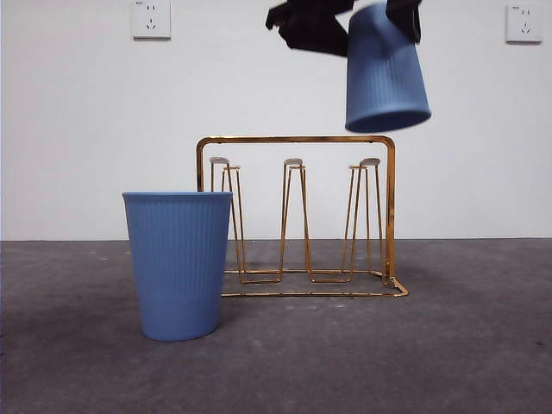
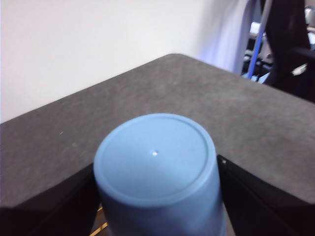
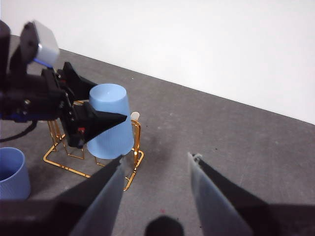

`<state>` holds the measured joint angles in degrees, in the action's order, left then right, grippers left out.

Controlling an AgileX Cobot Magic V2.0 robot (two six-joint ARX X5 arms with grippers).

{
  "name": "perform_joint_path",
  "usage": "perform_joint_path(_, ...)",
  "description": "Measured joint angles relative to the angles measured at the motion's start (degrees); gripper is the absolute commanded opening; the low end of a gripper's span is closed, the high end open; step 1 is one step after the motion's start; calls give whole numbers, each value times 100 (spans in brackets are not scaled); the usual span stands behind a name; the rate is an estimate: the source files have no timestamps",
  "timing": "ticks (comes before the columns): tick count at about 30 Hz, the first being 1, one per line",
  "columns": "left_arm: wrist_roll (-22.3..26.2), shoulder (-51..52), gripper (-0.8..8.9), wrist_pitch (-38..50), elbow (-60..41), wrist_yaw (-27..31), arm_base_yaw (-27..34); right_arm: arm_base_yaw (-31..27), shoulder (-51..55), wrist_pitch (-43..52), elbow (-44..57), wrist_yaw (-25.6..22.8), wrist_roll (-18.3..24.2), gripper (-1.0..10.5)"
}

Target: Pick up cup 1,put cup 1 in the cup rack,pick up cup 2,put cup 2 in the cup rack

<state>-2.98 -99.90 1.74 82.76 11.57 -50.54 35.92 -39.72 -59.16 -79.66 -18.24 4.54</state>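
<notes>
Blue cup [image 1: 385,73] inverted in left pincer [image 1: 345,21], above cup rack [image 1: 297,216].

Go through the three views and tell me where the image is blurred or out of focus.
Front view: the cup rack and the standing cup are sharp. Left wrist view: the held cup fills the foreground, soft at its lower edge, and the left gripper beside it is dark and blurred. Right wrist view: the right gripper is blurred, the rack beyond clearer.

The front view sits low, level, close to the cup rack [image 1: 297,216]. The left wrist view looks down on the inverted cup [image 2: 157,172]. The right wrist view looks from farther off; all 3 share that cup.
</notes>
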Motion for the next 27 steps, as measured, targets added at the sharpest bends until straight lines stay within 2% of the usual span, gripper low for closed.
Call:
perform_joint_path(21, -7, -616, -7, 26, 0, 149, 125, 0, 0, -42, 0, 0, 0, 222)
perform_joint_path(27, -160, -807, -7, -17, 0, 157, 127, 0, 0, -55, 0, 0, 0, 222)
